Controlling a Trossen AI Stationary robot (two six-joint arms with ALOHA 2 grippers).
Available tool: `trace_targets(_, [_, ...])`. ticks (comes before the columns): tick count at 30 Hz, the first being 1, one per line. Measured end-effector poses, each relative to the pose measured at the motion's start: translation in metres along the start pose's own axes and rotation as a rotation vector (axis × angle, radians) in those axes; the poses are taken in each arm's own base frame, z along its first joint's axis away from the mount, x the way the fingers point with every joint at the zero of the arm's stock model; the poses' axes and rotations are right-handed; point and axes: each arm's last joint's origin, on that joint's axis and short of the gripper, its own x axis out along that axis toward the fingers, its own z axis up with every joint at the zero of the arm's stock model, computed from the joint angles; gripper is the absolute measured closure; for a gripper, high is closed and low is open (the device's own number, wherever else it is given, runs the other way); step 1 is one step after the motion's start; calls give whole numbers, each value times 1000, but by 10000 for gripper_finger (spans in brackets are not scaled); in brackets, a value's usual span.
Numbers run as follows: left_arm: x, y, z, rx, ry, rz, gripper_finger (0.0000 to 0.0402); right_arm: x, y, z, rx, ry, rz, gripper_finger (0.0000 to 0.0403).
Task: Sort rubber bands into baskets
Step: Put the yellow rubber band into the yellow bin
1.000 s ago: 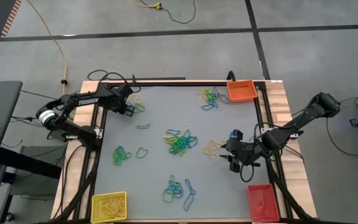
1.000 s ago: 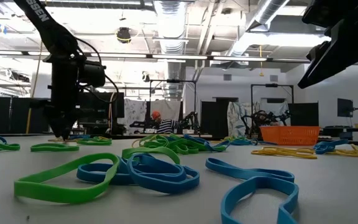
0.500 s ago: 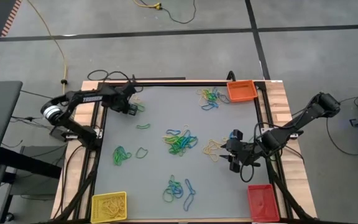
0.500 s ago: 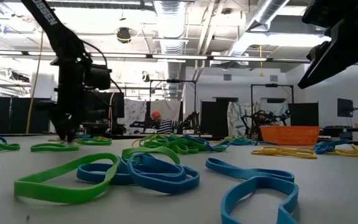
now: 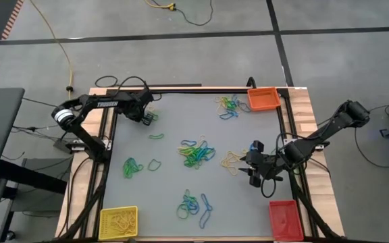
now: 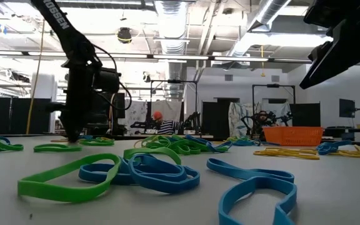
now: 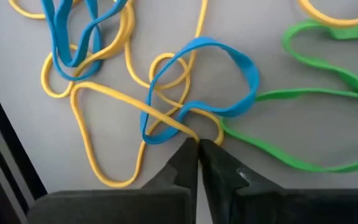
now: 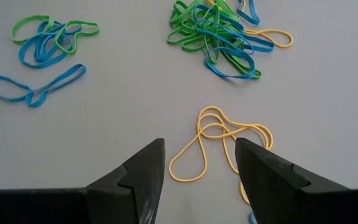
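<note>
Rubber bands in yellow, green and blue lie in loose clusters over the grey table (image 5: 174, 128). My left gripper (image 5: 147, 116) points down at the far-left cluster (image 7: 166, 81), its tips (image 7: 197, 144) shut on a yellow band where a blue band (image 7: 216, 74) crosses it. My right gripper (image 8: 201, 162) stays open above tangled yellow bands (image 8: 219, 140) near the table's right edge, touching nothing. The orange basket (image 5: 262, 98) stands at the far right corner, the yellow basket (image 5: 118, 223) at the near left, and the red basket (image 5: 283, 219) at the near right. My left gripper pinches a yellow rubber band (image 7: 180, 127) between its two fingertips, at the spot where the band crosses under the blue loop. The fingers come steeply from above. The band lies slack on the table with the rest of its loop (image 7: 92, 143) spread flat.
More clusters lie mid-table (image 5: 196, 154), near the orange basket (image 5: 228, 106), at the left (image 5: 132, 167) and at the near edge (image 5: 191, 204). Black rails (image 5: 107, 142) frame the table. A yellow cable (image 5: 53, 37) runs over the floor beyond.
My left gripper has shifted a little toward the table's right edge and sunk onto the far-left cluster of bands. The bands around it lie as before.
</note>
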Motion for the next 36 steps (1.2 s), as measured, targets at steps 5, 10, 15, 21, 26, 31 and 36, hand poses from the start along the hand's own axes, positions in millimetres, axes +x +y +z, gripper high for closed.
trace_targets(5, [-13, -7, 1, 71, 33, 24, 401, 0, 0, 0, 0, 0, 0, 179])
trace_targets(10, [-46, -14, 8, 121, 16, 19, 402, 0, 0, 0, 0, 0, 0, 179])
trace_targets(15, [-80, -20, 9, 167, -25, 17, 401, 0, 0, 0, 0, 0, 0, 179])
trace_targets(21, [-107, -24, 5, 209, -25, 42, 401, 0, 0, 0, 0, 0, 0, 179])
trace_targets(26, [-125, -27, -2, 265, 0, 106, 401, 0, 0, 0, 0, 0, 0, 179])
trace_targets(31, [-153, -30, -9, 308, -13, 201, 401, 0, 0, 0, 0, 0, 0, 179])
trace_targets(36, [-192, -38, -18, 345, -83, 239, 401, 0, 0, 0, 0, 0, 0, 179])
